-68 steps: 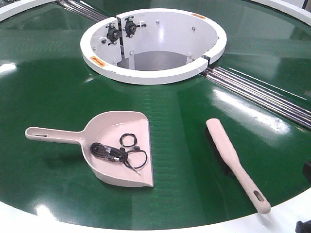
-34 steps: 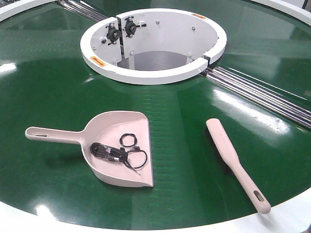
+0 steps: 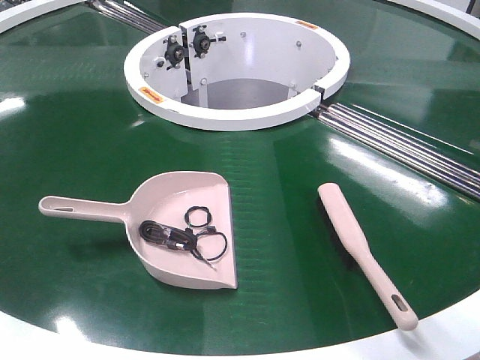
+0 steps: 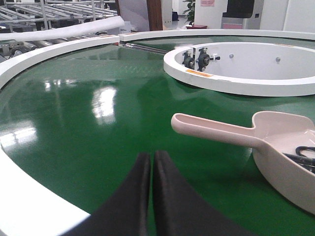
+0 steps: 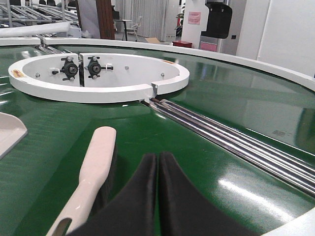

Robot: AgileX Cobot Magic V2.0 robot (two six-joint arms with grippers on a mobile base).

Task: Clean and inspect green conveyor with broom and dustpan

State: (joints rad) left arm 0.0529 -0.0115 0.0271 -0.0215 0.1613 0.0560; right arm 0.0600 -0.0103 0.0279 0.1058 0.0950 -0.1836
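Broom [image 5: 93, 172]: handle points near, just left of your right gripper [image 5: 157, 162], jaws together.
Dustpan [image 4: 275, 142]: right of your left gripper [image 4: 151, 160], also closed.

Behind the work area you see a bright indoor hall with plain white walls [image 5: 290, 34]. A dark brown wooden pillar [image 5: 104, 19] stands at the back, and beside it hang pale vertical blinds or curtains [image 5: 147, 14] with a white chair [image 5: 132, 25] in front. A pink notice [image 5: 193, 18] is fixed to a white column. On your left, grey metal roller racks [image 4: 44, 11] run back. Ceiling light glares in soft white patches.
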